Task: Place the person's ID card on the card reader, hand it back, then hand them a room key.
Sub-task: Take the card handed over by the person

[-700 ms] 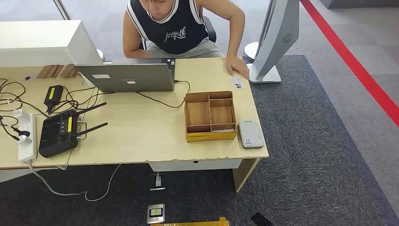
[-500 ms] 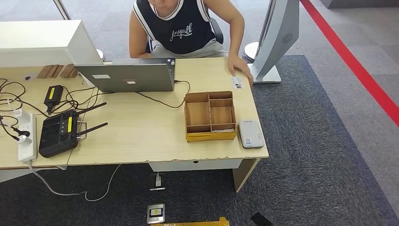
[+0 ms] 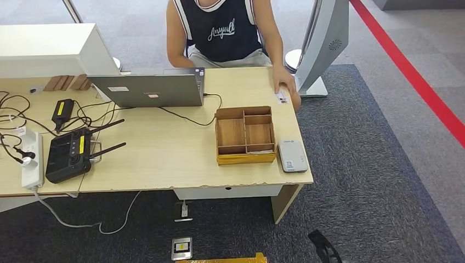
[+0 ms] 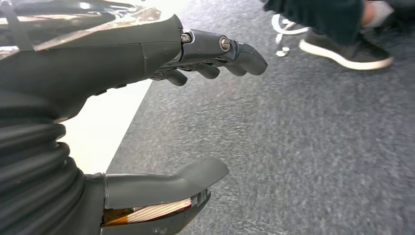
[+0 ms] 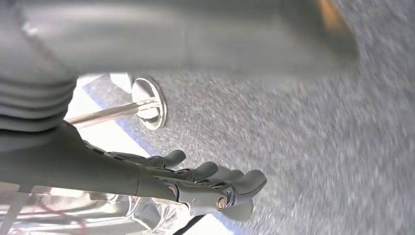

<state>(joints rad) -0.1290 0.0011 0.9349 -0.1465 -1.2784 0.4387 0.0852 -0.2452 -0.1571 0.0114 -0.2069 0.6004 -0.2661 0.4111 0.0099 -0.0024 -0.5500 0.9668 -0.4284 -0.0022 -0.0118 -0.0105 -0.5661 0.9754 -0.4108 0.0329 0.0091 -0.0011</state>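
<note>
From the head cam I see the person's hand [image 3: 287, 87] resting on the ID card [image 3: 282, 97] at the desk's [image 3: 164, 159] far right edge — well apart from the card reader [image 3: 292, 156], which sits just beside the wooden tray [image 3: 244, 135]. My left hand [image 4: 195, 112] is loose with nothing in it, and my right hand [image 5: 195, 183] too — both over carpet.

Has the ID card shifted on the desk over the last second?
Yes. The ID card under the person's hand has slid slightly toward the desk's right edge, nearer the white stand's base.
</note>
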